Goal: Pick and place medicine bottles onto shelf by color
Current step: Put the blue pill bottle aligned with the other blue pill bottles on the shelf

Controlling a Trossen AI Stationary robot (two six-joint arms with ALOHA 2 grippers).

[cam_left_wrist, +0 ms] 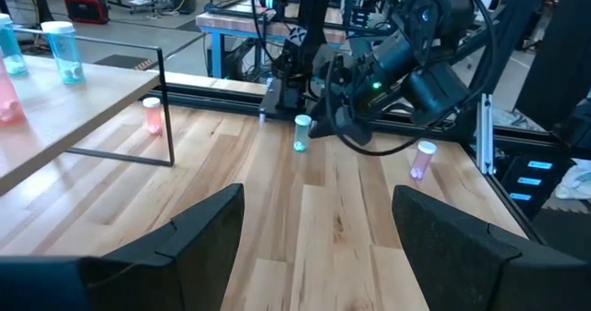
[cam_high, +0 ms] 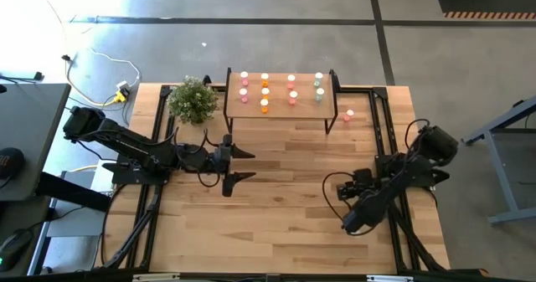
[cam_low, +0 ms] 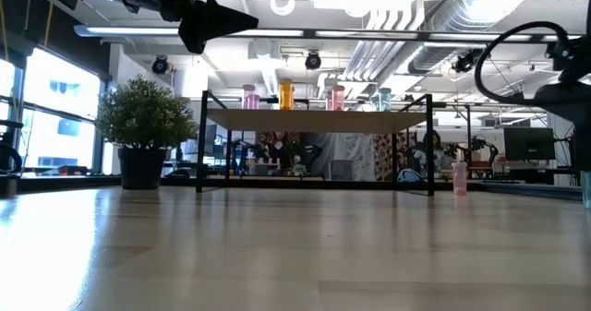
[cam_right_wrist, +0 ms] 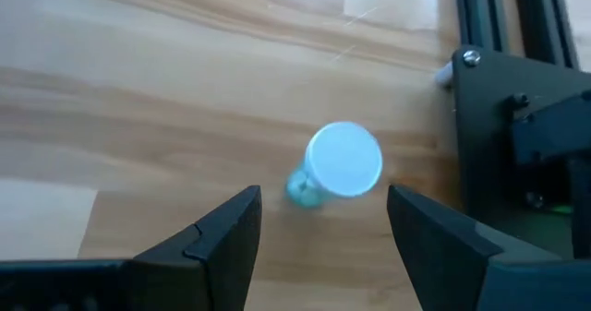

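Your right gripper [cam_right_wrist: 319,233] hangs over the right part of the tabletop [cam_high: 285,190], pointing down, fingers spread wide and holding nothing. Straight beneath it stands a teal bottle [cam_right_wrist: 337,166] with a white cap, upright on the wood and lying between the two fingers as that wrist camera sees it, touching neither. Just beside the bottle runs the black frame rail [cam_right_wrist: 517,136] at the table's right edge, so you have little room on that side and open wood on the other.

Your left gripper [cam_high: 239,165] waits mid-table, left of centre, raised off the surface, fingers also wide and empty, aimed across toward the right arm.

The shelf [cam_high: 280,106] sits at the far edge of the table with most bottles already on it in columns: pink ones [cam_high: 244,85], orange ones [cam_high: 265,94], red-pink ones [cam_high: 291,89] and teal ones [cam_high: 318,85]. A potted plant [cam_high: 193,99] stands just beside the shelf's left end. One pink bottle [cam_high: 349,115] stands on the table near the shelf's right legs, and another pink bottle [cam_left_wrist: 422,159] stands close by the right arm. The middle of the table between the arms and shelf is bare wood
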